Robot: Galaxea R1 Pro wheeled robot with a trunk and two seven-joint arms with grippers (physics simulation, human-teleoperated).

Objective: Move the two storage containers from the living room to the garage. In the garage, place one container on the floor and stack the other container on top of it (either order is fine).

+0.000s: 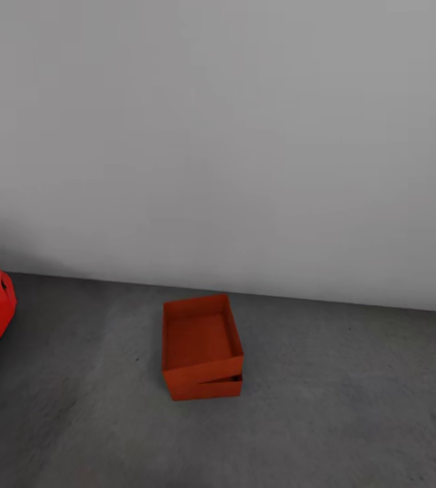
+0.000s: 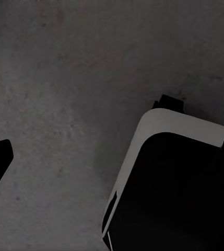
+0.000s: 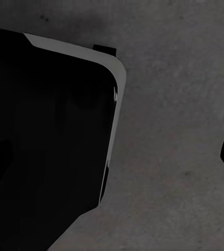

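The upper storage container point(image 1: 201, 339) sits crooked on the lower one point(image 1: 226, 386) on the floor point(image 1: 346, 407); squaring it seems wise, though I cannot tell either gripper's state

Soft, even light on the wall point(image 1: 218, 135) — slightly blurry render; both wrist views dim, floor point(image 2: 65, 78) murky, mottled.
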